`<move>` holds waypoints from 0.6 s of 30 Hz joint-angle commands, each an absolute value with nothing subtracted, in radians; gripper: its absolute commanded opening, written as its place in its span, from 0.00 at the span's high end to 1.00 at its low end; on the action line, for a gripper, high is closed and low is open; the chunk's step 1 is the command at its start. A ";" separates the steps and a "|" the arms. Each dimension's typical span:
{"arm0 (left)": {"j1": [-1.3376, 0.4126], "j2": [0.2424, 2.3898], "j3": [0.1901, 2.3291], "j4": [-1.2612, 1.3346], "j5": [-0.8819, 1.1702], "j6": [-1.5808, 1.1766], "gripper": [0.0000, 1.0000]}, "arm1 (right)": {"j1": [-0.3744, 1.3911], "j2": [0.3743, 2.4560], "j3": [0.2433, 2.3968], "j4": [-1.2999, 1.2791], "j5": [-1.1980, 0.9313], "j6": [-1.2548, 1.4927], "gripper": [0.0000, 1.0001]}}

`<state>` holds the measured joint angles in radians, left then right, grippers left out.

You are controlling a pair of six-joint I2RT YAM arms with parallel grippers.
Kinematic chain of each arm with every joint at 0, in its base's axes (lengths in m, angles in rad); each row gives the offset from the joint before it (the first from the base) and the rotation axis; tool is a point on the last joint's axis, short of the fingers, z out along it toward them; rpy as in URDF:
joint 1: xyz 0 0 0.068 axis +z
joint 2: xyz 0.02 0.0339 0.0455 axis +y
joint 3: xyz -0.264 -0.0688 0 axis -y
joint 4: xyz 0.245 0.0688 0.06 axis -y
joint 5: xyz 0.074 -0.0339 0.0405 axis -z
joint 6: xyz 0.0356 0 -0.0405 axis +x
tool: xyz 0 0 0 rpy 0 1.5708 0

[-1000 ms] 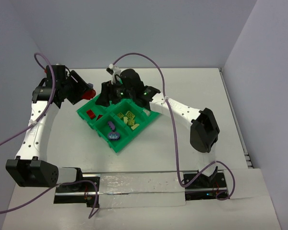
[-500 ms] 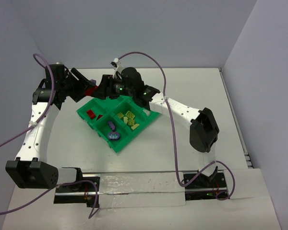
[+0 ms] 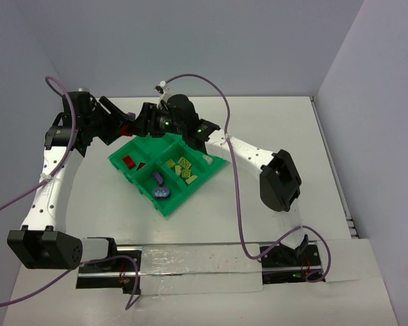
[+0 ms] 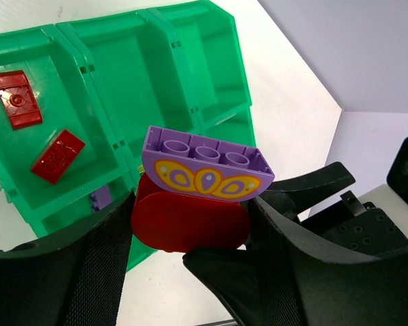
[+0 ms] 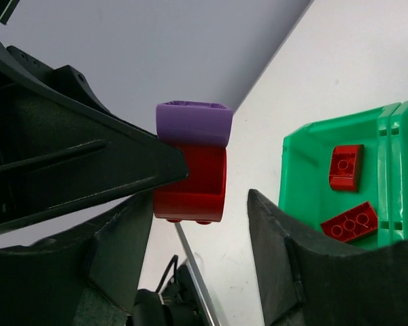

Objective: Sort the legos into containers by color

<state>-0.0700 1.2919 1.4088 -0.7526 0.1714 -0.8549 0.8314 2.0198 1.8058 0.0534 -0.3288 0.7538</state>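
Observation:
My left gripper (image 4: 189, 227) is shut on a red lego (image 4: 189, 223) that has a purple lego (image 4: 205, 165) with a yellow pattern stuck on top. It holds the pair in the air by the back left corner of the green tray of containers (image 3: 141, 185). My right gripper (image 5: 200, 210) faces it, open, with its fingers either side of the red lego (image 5: 190, 183). The left finger is close to the lego and the right finger (image 5: 285, 258) stands well off it. In the top view both grippers meet at the red lego (image 3: 129, 128).
Two red legos (image 4: 15, 99) (image 4: 58, 155) lie in one bin. Several yellow-green legos (image 3: 183, 166) fill another, and purple ones (image 3: 161, 191) the near bin. Cables arch above both arms. The back wall is close behind the grippers.
My right gripper shifted slightly left and up beside the legos in my left gripper. My left gripper shifted slightly toward it, its grip unchanged.

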 commanded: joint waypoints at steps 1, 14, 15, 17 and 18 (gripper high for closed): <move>-0.063 1.263 1.409 -0.715 0.198 -0.854 0.55 | 0.825 2.040 1.875 0.112 -0.336 0.770 0.41; -0.060 1.269 1.406 -0.711 0.210 -0.841 0.30 | 0.819 2.030 1.833 0.191 -0.379 0.799 0.88; -0.060 1.272 1.410 -0.713 0.212 -0.838 0.21 | 0.817 2.029 1.828 0.194 -0.380 0.802 0.90; -0.058 1.286 1.422 -0.723 0.216 -0.831 0.07 | 0.813 2.026 1.814 0.197 -0.383 0.808 0.94; -0.057 1.295 1.430 -0.729 0.219 -0.824 0.01 | 0.812 2.023 1.810 0.195 -0.383 0.810 0.95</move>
<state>-0.0635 1.2889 1.3991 -0.7376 0.1895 -0.8525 0.8218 2.0357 1.8223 0.0968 -0.3640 0.7901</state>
